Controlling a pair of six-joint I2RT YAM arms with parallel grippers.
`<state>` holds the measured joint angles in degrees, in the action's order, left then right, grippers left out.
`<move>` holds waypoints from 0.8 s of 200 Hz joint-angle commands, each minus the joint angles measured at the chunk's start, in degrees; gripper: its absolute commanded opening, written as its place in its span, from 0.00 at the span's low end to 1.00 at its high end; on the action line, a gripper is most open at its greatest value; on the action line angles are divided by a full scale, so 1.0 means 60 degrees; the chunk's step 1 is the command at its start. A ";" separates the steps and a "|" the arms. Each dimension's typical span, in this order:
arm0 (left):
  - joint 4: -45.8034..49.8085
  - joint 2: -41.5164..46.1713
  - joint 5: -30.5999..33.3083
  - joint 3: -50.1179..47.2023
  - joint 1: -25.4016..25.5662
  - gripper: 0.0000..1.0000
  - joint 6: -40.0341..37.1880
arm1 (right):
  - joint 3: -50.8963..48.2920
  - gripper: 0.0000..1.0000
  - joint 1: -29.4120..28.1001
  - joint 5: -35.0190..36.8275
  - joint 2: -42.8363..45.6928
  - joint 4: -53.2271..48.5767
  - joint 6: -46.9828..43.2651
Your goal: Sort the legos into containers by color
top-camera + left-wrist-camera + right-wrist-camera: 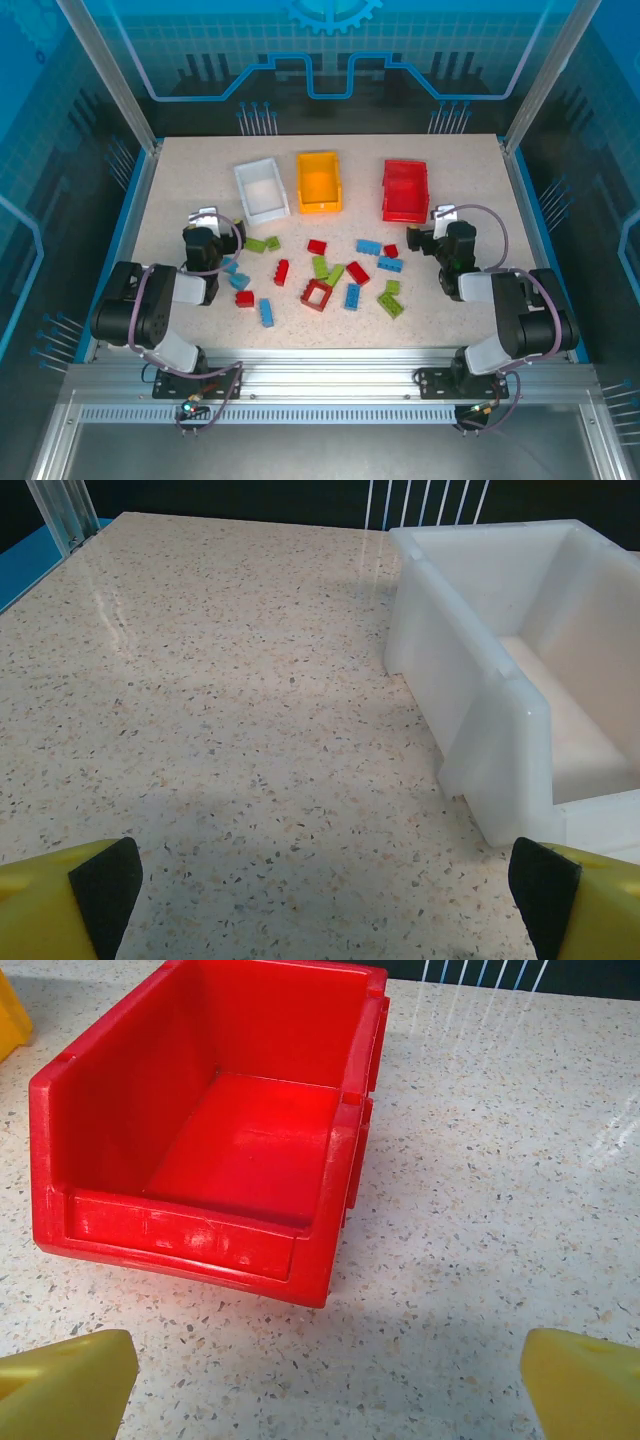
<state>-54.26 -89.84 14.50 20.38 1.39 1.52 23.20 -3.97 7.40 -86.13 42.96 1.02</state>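
Left gripper (322, 895): fingers spread wide, nothing held, facing the white bin (500, 680). Right gripper (325, 1390): likewise wide and empty, before the red bin (210, 1130). Yellow-orange bin (319, 181): between those two. Legos (320, 266): red, blue and lime bricks scattered on the table (180, 180) nearer the arms, none binned. Judged light, rigid, smooth-sided (liable to skid); pinch across flat side walls, the red frame (317, 294) by one wall.

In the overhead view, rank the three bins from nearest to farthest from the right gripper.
1. Red bin, just ahead of the right gripper.
2. Yellow-orange bin, middle of the row.
3. White bin, far left.
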 commanded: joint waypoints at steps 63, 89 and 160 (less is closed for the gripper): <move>0.0020 0.0178 -0.0089 0.0089 0.0032 0.99 0.0047 | 0.0125 1.00 0.0062 -0.0028 0.0014 0.0267 0.0003; 0.0017 0.0179 -0.0096 0.0093 0.0034 0.99 0.0039 | 0.0121 1.00 0.0068 -0.0017 0.0014 0.0267 0.0004; -0.0730 0.0630 0.0200 -0.0425 0.0093 0.99 -0.0022 | 0.0156 1.00 0.0071 0.0111 0.0183 0.0132 0.0039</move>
<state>-54.30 -89.84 14.52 20.38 1.39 1.50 23.20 -3.97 7.38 -86.13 42.96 1.02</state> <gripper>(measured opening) 0.989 0.999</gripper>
